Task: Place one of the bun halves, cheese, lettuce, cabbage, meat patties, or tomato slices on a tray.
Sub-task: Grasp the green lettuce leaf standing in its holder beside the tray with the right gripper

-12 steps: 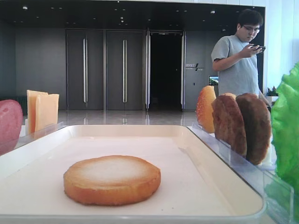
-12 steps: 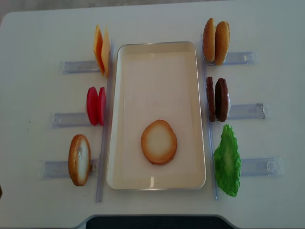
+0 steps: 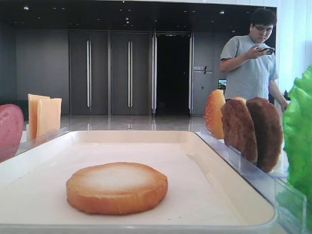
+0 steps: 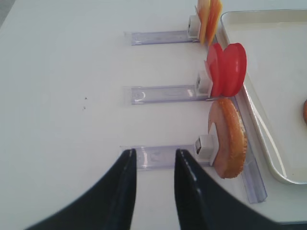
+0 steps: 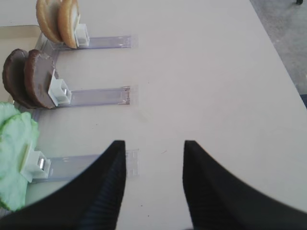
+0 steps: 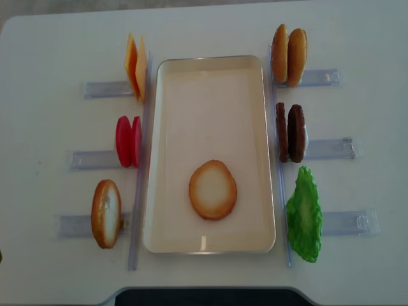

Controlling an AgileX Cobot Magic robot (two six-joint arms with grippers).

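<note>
- Office/commercial lobby used as demo space: dark panelled wall w/ tall double doors (image 3: 109, 73), polished reflective floor, recessed ceiling spots.
- Bystander (image 3: 251, 61) on phone at back.
- White table (image 6: 357, 38) w/ fake food in clear holders (image 6: 331, 149).

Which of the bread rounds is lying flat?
The bun half on the tray lies flat, pale face up. The others stand on edge in clear holders beside the tray.
</note>
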